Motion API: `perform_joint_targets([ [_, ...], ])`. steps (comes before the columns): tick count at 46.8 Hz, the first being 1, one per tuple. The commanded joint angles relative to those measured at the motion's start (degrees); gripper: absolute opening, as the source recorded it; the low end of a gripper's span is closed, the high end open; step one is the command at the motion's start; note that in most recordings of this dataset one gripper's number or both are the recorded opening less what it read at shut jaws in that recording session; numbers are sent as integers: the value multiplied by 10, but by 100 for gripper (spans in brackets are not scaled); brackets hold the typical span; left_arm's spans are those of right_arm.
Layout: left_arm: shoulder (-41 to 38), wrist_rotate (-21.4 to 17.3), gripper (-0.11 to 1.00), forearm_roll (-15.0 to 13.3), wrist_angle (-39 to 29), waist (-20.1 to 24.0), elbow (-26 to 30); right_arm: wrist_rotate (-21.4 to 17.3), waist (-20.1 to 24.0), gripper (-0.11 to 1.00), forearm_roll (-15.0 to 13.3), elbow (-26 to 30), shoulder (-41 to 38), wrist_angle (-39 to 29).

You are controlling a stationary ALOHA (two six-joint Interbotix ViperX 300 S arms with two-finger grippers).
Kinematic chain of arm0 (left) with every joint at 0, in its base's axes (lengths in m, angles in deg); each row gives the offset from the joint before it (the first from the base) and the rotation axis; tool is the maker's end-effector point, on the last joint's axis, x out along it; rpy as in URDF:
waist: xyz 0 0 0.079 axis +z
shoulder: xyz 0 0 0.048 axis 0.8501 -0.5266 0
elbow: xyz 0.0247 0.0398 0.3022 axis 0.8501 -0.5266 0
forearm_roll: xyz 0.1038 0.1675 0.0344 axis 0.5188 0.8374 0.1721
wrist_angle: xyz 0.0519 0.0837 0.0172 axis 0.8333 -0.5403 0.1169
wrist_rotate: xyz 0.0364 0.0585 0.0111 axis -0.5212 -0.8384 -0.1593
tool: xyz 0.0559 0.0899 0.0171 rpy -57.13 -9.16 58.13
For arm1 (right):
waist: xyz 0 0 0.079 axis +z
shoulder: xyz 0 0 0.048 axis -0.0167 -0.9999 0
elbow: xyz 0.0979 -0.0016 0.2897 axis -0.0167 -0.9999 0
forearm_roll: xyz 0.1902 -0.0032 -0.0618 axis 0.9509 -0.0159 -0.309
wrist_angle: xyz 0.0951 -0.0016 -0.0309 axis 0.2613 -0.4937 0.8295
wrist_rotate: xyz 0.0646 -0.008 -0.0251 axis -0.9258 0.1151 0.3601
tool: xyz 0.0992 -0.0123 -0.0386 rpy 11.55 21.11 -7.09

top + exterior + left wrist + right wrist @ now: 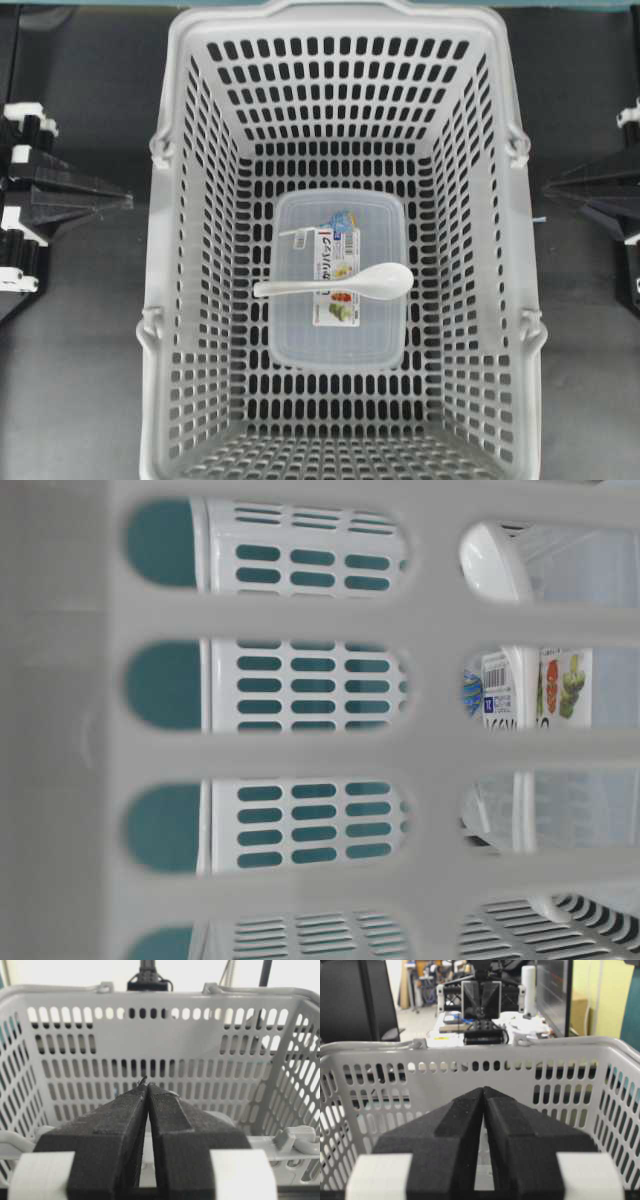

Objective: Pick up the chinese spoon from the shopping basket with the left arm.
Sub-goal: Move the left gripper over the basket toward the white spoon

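Basket: the large light grey slotted plastic shopping basket [345, 50] is seen filling the middle of the overhead view, its rim cut off at 6 o'clock.
Box: a clear rectangular plastic box with a colourful label [340, 335] is laid flat on the basket floor, at the centre.
Spoon: the small glossy white chinese spoon [335, 284] is found lying across the top of the box, bowl towards 3 o'clock, handle towards 9 o'clock, the handle tip reaching just past the box edge.
In the way: the spoon is ringed by the high basket walls on all sides; nothing is seen lying on top of it.
Table-level view: almost everything is blocked by a blurred basket wall [300, 750]; through its slots the spoon bowl [492, 565] and handle, part of the label [540, 688], the clear box and the far basket wall are made out.
Left arm: the black left gripper [125, 200] is parked outside the basket at 9 o'clock, well apart from the spoon; most of the arm is cut off at the frame edge.
Left fingers: in the left wrist view the black textured fingers [120, 1120] are seen pressed together at the tips, with nothing between them.
Right arm: the black right gripper [548, 186] is parked outside at 3 o'clock.
Right fingers: the tips are seen together in the right wrist view [483, 1091], nothing being held.
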Motion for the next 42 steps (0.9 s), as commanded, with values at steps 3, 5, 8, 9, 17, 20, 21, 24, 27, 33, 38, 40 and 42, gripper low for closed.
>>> perform_joint_targets([
  [3, -58, 15, 4, 24, -137, -5, 89, -2, -15, 0, 4, 7, -3, 1],
  [5, -76, 14, 0, 23, -178, -11, 112, -3, -18, 0, 4, 6, -3, -3],
  [8, -101, 9, 0, 24, -232, -21, 149, -3, -21, 0, 4, 7, -3, -6],
  [9, -110, 7, 0, 24, -245, -25, 163, -3, -21, 0, 4, 7, -2, -6],
  [17, -184, 6, 0, 24, -350, -39, 269, -6, -21, 0, 4, 7, -2, -16],
  [20, -211, 6, 0, 24, -384, -40, 302, -7, -21, 0, 4, 7, -2, -24],
  [21, -220, 6, 0, 24, -396, -40, 315, -7, -21, 0, 4, 7, -2, -28],
  [24, -251, 6, 0, 24, -434, -40, 350, -11, -21, 0, 4, 7, -1, -38],
  [27, -279, 6, 0, 24, -465, -40, 378, -17, -21, 0, 4, 7, -1, -43],
  [33, -340, 7, 0, 24, -534, -40, 434, -28, -21, 0, 4, 7, -1, -44],
  [38, -388, 9, 0, 24, -579, -40, 478, -29, -21, 1, 4, 7, -1, -46],
  [40, -404, 9, 0, 24, -589, -40, 490, -30, -21, 2, 4, 7, -1, -46],
  [42, -417, 9, 0, 24, -592, -40, 500, -30, -21, 6, 4, 6, -1, -46],
])
